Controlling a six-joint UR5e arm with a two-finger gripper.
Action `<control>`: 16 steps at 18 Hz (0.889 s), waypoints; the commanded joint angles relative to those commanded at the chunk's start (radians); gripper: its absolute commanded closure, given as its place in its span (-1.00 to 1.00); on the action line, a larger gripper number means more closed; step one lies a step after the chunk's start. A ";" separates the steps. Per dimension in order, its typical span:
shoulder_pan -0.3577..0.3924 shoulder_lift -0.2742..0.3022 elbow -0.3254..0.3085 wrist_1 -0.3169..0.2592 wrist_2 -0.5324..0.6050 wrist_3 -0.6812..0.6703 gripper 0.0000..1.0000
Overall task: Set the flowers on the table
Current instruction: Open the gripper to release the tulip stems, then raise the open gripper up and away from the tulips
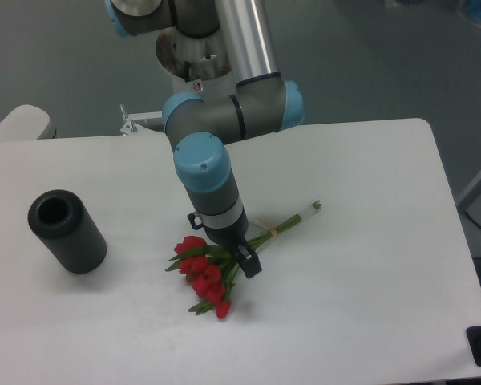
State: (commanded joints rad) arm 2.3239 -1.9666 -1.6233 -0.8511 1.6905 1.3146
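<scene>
A robotics lab or test cell: a UR5e arm (224,104) with grey links and blue joint caps is mounted at twelve o'clock behind a plain white table (369,265), with bare grey-blue flooring (369,56) all around.

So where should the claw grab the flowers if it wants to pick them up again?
Best on the green stems, near the pale band, coming straight down from above. The flowers lie flat on the table, so only the top is open. The stems are thin and bunched there, easy to pinch, and the red buds could get squashed. The claw sits right over that spot.
</scene>
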 joint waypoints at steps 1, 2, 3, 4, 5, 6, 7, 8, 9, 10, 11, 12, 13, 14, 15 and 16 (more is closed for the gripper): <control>0.003 0.000 0.034 -0.035 -0.009 0.000 -1.00; 0.009 -0.002 0.074 -0.078 -0.023 0.000 -1.00; 0.023 -0.002 0.112 -0.127 -0.047 0.000 -1.00; 0.035 -0.002 0.155 -0.176 -0.087 0.000 -1.00; 0.051 -0.003 0.196 -0.215 -0.127 0.000 -1.00; 0.075 -0.003 0.227 -0.242 -0.162 0.000 -1.00; 0.095 -0.005 0.252 -0.261 -0.192 0.000 -1.00; 0.110 -0.006 0.270 -0.272 -0.218 0.003 -1.00; 0.127 -0.006 0.278 -0.279 -0.230 0.032 -1.00; 0.143 -0.003 0.278 -0.295 -0.232 0.087 -1.00; 0.159 0.001 0.278 -0.316 -0.232 0.144 -1.00; 0.176 0.005 0.279 -0.330 -0.232 0.176 -1.00; 0.192 0.005 0.281 -0.336 -0.232 0.201 -1.00; 0.201 0.005 0.281 -0.338 -0.233 0.222 -1.00; 0.207 0.005 0.281 -0.341 -0.232 0.242 -1.00; 0.213 0.006 0.281 -0.345 -0.232 0.256 -1.00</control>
State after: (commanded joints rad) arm 2.5371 -1.9604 -1.3422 -1.1965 1.4588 1.5707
